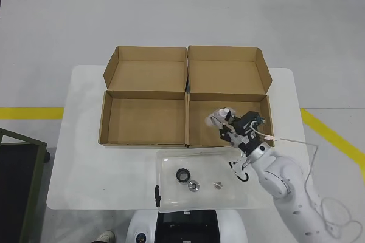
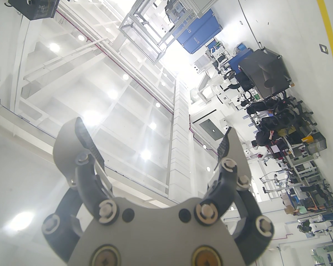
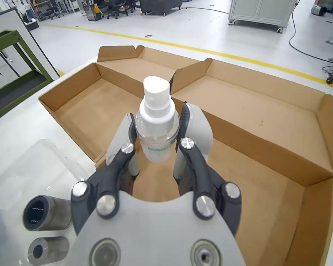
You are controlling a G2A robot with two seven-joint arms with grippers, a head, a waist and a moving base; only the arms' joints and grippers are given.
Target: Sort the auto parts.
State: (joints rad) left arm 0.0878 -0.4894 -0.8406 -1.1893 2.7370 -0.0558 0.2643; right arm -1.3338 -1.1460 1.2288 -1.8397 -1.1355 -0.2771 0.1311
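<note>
My right gripper (image 3: 156, 128) is shut on a small clear spray bottle (image 3: 156, 120) with a white cap. It holds the bottle above the near part of the right cardboard box (image 1: 198, 130); in the top view the bottle (image 1: 222, 116) and the right gripper (image 1: 229, 124) sit over that box. The left cardboard box (image 1: 143, 121) beside it holds nothing. A clear tray (image 1: 170, 159) in front of the boxes carries a black ring (image 1: 183, 175), a metal bushing (image 1: 194, 185) and a small metal piece (image 1: 218, 184). My left gripper (image 2: 155, 145) is open, pointing up at the ceiling.
Both boxes have their lids folded back toward the far side of the white table (image 1: 85, 152). In the right wrist view two metal cylinders (image 3: 45, 213) lie in the tray close to the gripper. A green rack (image 1: 6, 176) stands left of the table.
</note>
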